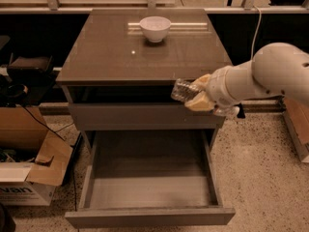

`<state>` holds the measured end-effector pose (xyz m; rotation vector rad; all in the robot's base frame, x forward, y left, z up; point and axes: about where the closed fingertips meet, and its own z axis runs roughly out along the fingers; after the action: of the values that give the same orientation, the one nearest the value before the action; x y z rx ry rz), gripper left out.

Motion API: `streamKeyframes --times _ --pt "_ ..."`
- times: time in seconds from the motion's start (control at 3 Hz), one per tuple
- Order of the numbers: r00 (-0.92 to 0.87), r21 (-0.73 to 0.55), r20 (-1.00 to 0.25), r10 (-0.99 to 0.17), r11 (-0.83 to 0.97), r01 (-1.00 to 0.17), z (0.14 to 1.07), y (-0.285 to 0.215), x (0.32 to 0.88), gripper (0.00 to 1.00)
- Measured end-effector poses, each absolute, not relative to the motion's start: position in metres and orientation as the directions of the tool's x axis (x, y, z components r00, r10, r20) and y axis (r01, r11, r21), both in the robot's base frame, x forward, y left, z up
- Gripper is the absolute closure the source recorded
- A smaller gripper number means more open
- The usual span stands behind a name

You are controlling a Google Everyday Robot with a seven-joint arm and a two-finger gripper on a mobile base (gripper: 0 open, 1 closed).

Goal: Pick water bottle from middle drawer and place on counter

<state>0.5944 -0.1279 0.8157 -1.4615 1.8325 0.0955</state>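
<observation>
Jaws clamped on water bottle [182, 89], bottle poking out beyond them, at counter [120, 57] front edge, above open drawer [149, 187]

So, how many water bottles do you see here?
1. The water bottle is in the hand, at the front edge of the counter, above the open drawer. Others may be hidden.

Table: glossy grey-brown top [111, 52], upper centre of the frame, with a small bright glint on it.
On the table: one white bowl [155, 28], upright, near the back edge.
Hand: [195, 95] centre right, just in front of the table's front edge, clasping the water bottle [182, 90].
Floor: speckled [260, 168]; a cardboard box [29, 168] stands on it, lower left.
</observation>
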Motion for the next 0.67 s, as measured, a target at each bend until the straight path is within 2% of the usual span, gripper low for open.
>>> streamKeyframes --times 0.67 --pt "-0.022 -0.502 -0.561 -0.827 0.361 -0.786 0.838 -0.165 0.671 1.00"
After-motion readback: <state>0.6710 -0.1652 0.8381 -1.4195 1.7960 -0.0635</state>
